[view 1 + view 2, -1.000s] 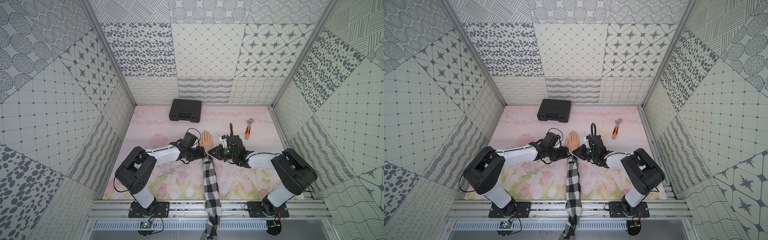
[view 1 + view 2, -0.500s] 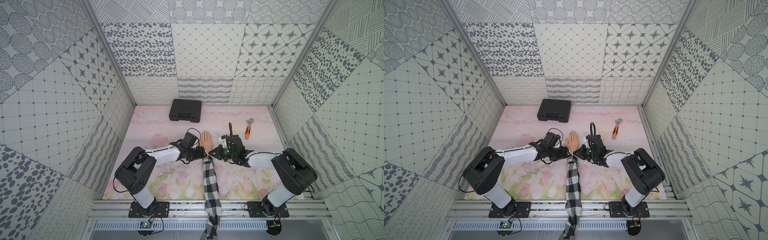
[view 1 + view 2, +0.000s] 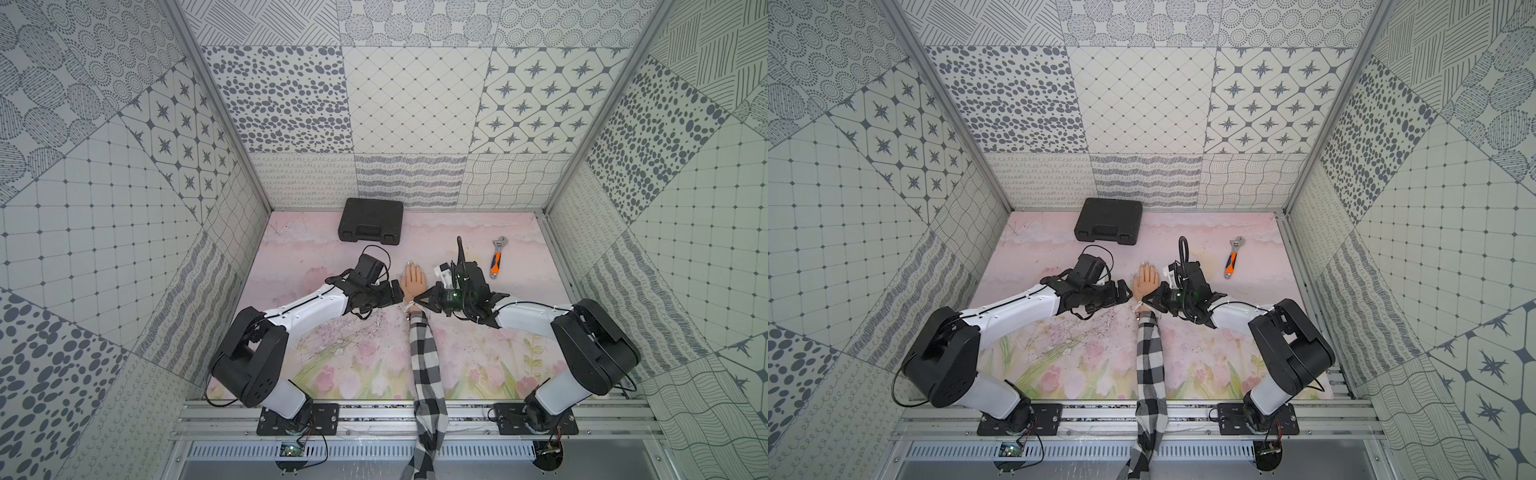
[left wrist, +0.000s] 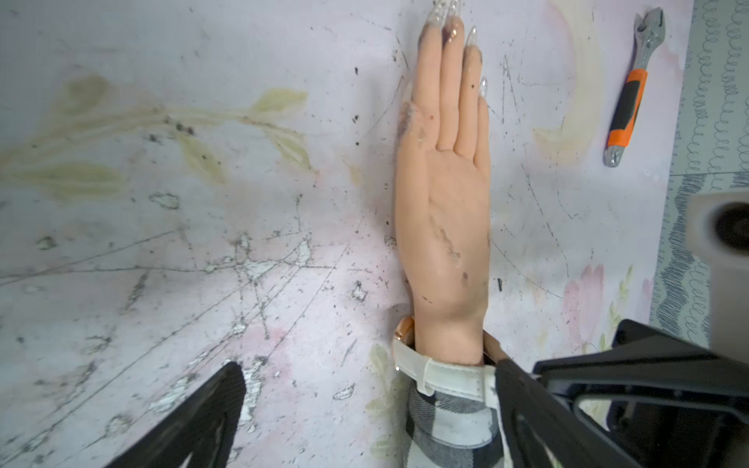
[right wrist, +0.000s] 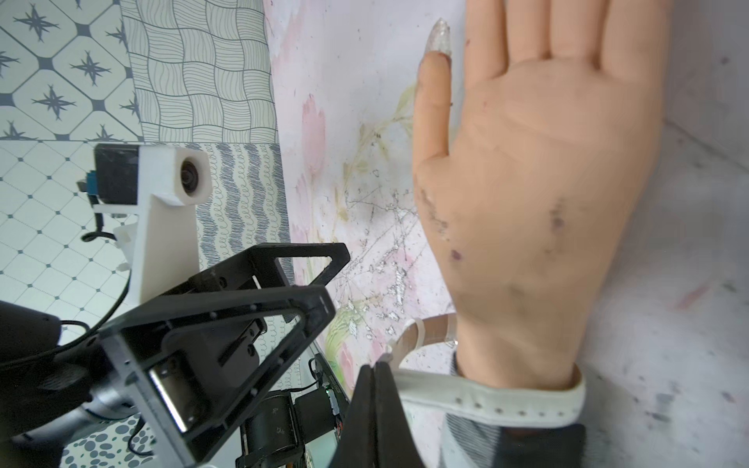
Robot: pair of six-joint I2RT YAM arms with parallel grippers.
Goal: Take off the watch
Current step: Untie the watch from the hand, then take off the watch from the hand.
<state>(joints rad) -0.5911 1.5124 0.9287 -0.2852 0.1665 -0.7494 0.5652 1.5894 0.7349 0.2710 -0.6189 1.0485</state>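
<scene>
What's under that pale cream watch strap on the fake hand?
Under the cream watch strap you see the wrist of the peach mannequin hand and the black-and-white checked sleeve cuff. The skin right beneath the band is covered.

Shelled white with bulky black joints point(image 3: 249, 365) along left arm point(image 3: 307, 305) and right arm point(image 3: 536, 318), tipped by black left claw point(image 3: 397, 294) and right claw point(image 3: 417, 302), trailing thin black cables point(image 3: 309, 436) toward six o'clock.

We are looking at a scratched pink floral tabletop point(image 3: 519, 353). It is carrying a black case point(image 3: 370, 221) near the back wall, an orange-handled wrench point(image 3: 496, 258) toward the right, and a mannequin hand point(image 3: 414, 282) mid-table, its checked sleeve point(image 3: 424, 361) trailing forward.
</scene>
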